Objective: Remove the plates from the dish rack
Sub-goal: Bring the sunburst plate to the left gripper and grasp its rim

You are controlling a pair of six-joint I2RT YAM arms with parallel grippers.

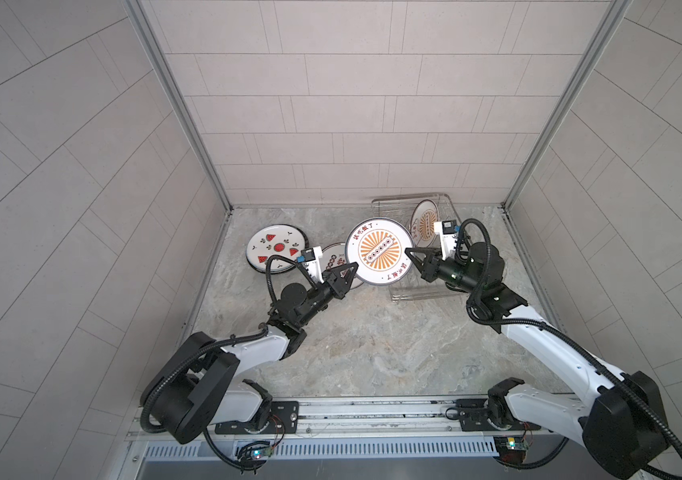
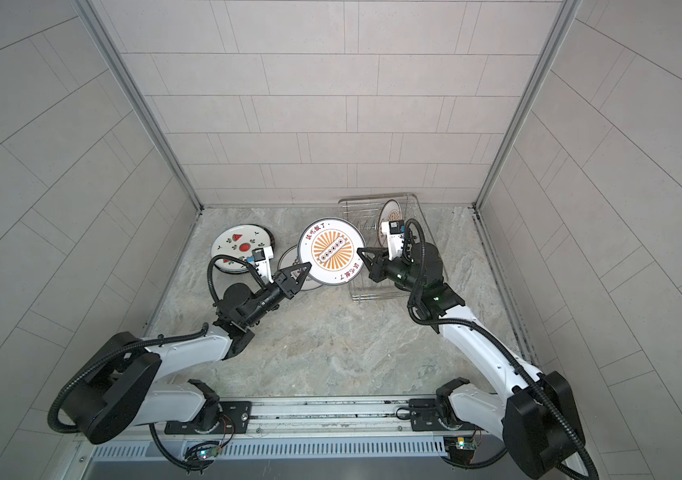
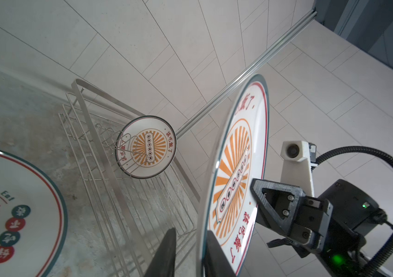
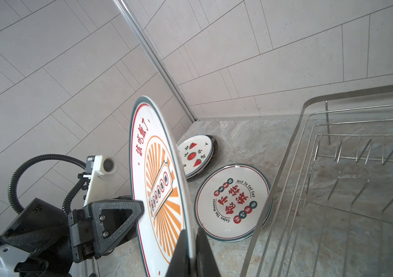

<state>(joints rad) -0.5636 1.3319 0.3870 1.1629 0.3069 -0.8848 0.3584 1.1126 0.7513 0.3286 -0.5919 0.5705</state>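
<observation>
Two pincers meet on one sunburst plate [image 1: 379,251], held face up in the air between the dish rack [image 3: 142,203] and the plates [image 1: 275,249] lying on the worktop [image 1: 372,340]; my right pincer [image 4: 192,251] is clenched on its rim; my left pincer [image 3: 190,254] straddles the opposite rim, one finger on the printed face, a gap beside the other, so whether it grips I cannot tell. Step, as I judge: hand-over, right to left. Next: left clamps firmly before right lets go; a twin plate [image 3: 146,147] stands upright in the rack.
</observation>
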